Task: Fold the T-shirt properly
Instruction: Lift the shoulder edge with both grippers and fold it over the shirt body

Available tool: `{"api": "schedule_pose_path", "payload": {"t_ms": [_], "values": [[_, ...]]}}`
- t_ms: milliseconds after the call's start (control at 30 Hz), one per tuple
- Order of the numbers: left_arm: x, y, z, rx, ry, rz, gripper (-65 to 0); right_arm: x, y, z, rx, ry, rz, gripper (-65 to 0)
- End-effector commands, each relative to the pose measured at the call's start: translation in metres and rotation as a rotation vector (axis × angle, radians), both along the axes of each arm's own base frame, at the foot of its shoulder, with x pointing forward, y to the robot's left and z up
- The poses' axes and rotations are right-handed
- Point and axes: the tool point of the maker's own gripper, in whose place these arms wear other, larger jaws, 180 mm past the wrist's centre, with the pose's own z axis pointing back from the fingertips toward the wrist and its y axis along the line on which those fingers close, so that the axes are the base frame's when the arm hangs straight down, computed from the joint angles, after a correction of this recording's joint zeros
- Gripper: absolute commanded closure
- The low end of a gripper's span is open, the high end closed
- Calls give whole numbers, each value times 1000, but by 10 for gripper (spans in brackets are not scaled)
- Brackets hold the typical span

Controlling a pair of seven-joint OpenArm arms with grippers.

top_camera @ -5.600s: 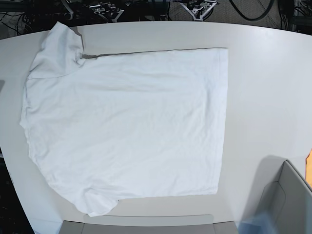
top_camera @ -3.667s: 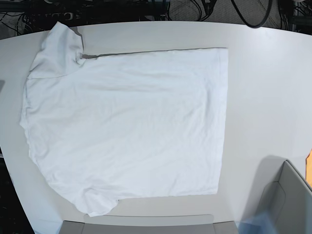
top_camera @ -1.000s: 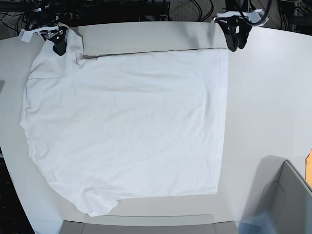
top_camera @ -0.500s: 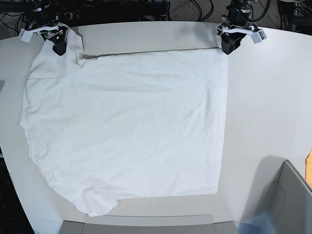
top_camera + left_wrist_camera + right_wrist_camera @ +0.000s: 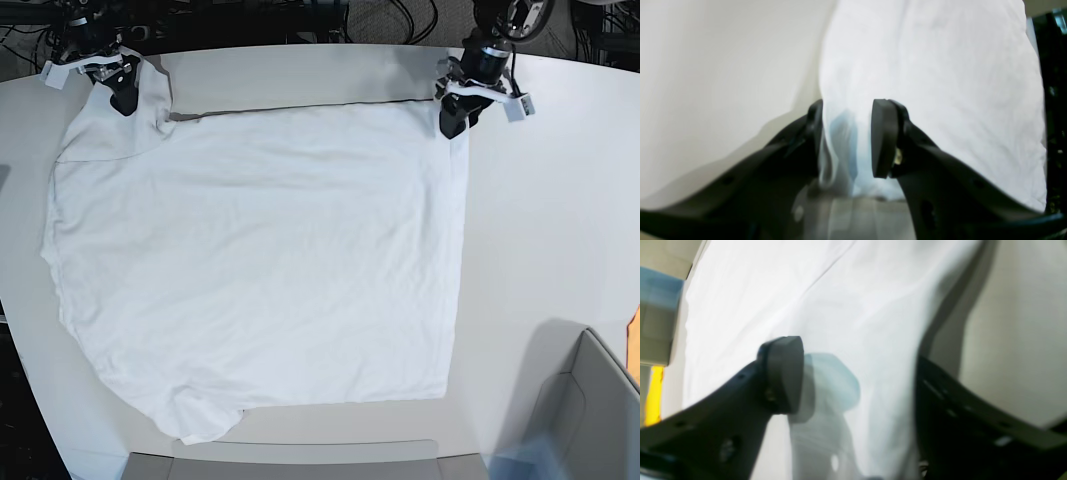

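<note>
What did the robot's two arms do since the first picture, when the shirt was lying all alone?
Both arms came in from the far side of the table. The left gripper dropped onto the T-shirt's hem corner, jaws straddling the cloth. The right gripper reached the far sleeve, jaws apart around it. The shirt itself stayed flat and unfolded.

We record the T-shirt (image 5: 260, 260) as plain white with no print; in both wrist views it takes a faint bluish cast where shadow falls on the cloth. The tabletop (image 5: 560, 220) reads smooth off-white, slightly warmer than the shirt. The left gripper (image 5: 846, 140) has matte black fingers (image 5: 885, 138); the right gripper (image 5: 857, 380) is likewise black. In the base view we note white fittings on both wrists, a grey bin (image 5: 590, 410) at the near corner, and an orange sliver (image 5: 634, 340) at the frame's edge.
</note>
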Motion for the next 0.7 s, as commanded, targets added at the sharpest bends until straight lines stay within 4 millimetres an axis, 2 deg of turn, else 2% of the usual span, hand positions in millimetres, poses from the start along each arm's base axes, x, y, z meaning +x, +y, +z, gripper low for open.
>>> {"api": "schedule_pose_path", "payload": {"t_ms": [0,67,200,267,400,667], "values": [[-14,2,-14,5,87,-10,-210,-4,4,-4,0,42,44,-311],[-12,4,-15,8,85,-6,-166,-1,7,-6,8,55,63,-249],[-14,7,-17,16,95,-6,-23,-1,8,-7,11,64,73,-81],[-15,8,-17,17,98,-5,0,0,9,-6,11,62,74,0],[-26,9,-18,19,117,-5,0,-5,9,5,13,52,75,0],[-53,60,3,97,125,94,0,-11,-4,54,-12,-45,-4,0]]}}
